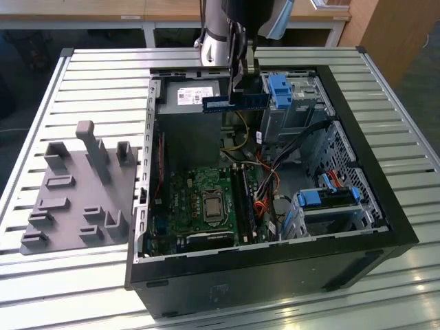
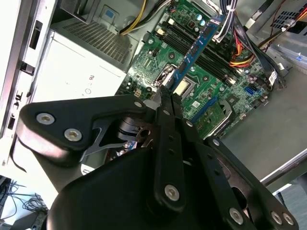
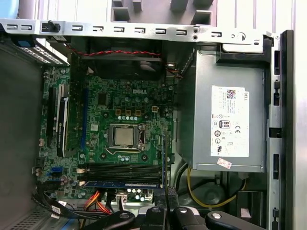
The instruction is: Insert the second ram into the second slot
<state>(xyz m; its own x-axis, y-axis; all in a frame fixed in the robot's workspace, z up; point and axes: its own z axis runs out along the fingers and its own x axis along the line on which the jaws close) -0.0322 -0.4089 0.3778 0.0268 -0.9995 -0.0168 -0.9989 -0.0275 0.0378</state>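
Note:
My gripper (image 1: 240, 77) hangs above the back of the open computer case (image 1: 344, 227), shut on the second ram (image 1: 236, 102), a long thin blue board held level over the motherboard. In the second wrist view the fingers (image 2: 168, 103) pinch the middle of the ram (image 2: 195, 47), which points out over the motherboard. In the first wrist view the ram (image 3: 163, 163) shows edge-on as a thin line above the gripper (image 3: 165, 211). The dark memory slots (image 3: 122, 169) (image 1: 245, 199) lie beside the processor, well below the ram. A blue strip (image 3: 122, 183) sits in one slot.
The grey power supply (image 3: 230, 120) fills the case's back corner. Bright blue drive-bay latches (image 1: 280, 89) (image 1: 320, 199) and bundled cables (image 1: 275, 172) stand on the exterior view's right. A grey fixture plate (image 1: 75, 185) with pegs lies outside the case on the slatted table.

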